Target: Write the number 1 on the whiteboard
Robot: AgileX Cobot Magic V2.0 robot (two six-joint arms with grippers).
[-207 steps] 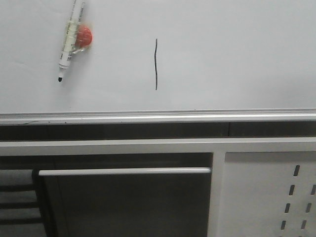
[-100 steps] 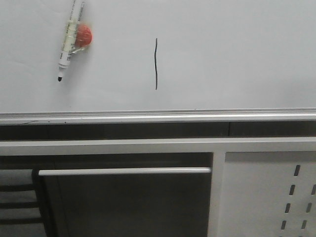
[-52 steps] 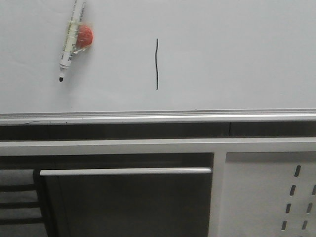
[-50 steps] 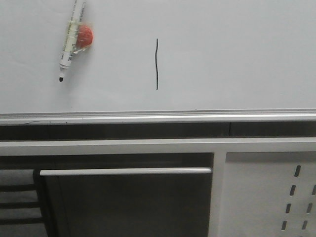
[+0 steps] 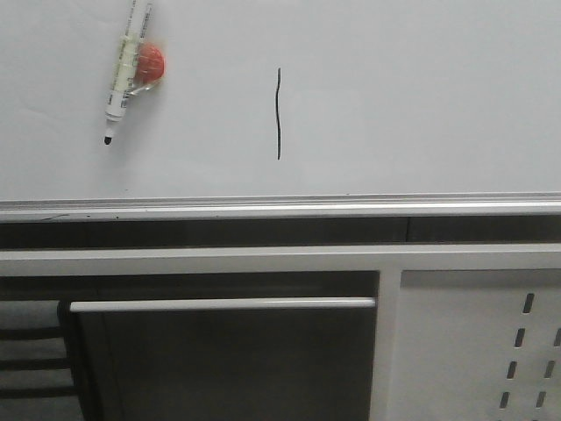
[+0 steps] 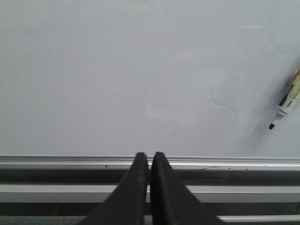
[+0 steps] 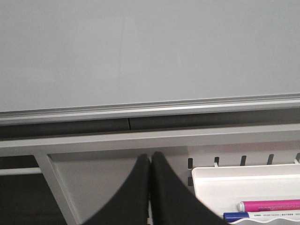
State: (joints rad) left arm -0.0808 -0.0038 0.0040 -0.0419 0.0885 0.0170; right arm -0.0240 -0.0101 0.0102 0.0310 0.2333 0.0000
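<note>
Filling the view, whiteboard [image 5: 421,96] bearing number 1 [image 5: 279,114] — left hand [image 6: 149,161], right hand [image 7: 150,161] both closed, empty.

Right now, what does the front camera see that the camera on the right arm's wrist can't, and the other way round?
Only the front view shows the number 1, a thin black stroke, and a marker pen clipped by an orange-red magnet. Only the right wrist view shows that arm's black fingers closed together with nothing between them, and a white tray holding a pink marker and a blue marker. Both show the whiteboard with its silver bottom rail.
</note>
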